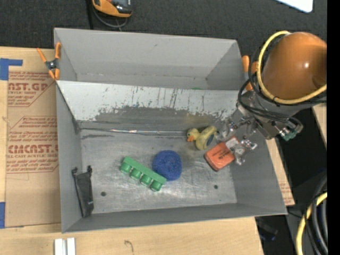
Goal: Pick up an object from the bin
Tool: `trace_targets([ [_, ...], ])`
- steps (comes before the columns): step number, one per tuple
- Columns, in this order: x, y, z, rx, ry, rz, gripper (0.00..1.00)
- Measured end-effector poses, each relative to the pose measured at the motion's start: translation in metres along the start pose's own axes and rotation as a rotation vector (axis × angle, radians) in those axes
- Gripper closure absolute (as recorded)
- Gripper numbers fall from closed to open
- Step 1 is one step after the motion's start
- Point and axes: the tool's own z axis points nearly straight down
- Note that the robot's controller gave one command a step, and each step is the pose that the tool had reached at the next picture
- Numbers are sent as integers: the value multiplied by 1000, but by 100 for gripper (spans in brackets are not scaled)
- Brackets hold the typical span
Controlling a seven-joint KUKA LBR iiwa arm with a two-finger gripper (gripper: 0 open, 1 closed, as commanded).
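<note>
Metal glints where my gripper [236,143] sits low by the right wall of the grey bin [143,54]. I cannot tell from here whether it is spread or closed. Right against it, on the side toward the bin's middle, lies an orange-red flat block [217,157], tilted on the floor. Just beyond that, toward the back wall, is a small yellow duck [200,137]. Nearer the centre rests a blue fuzzy ball [168,163], touching a green ridged brick [141,173] that lies slantwise. Well apart, near the front left corner, a black strip [83,191] lies along the left wall.
</note>
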Motion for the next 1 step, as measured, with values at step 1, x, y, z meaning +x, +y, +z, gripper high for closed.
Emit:
trace_targets([
  [1, 0, 0, 0, 0, 0, 0, 100],
])
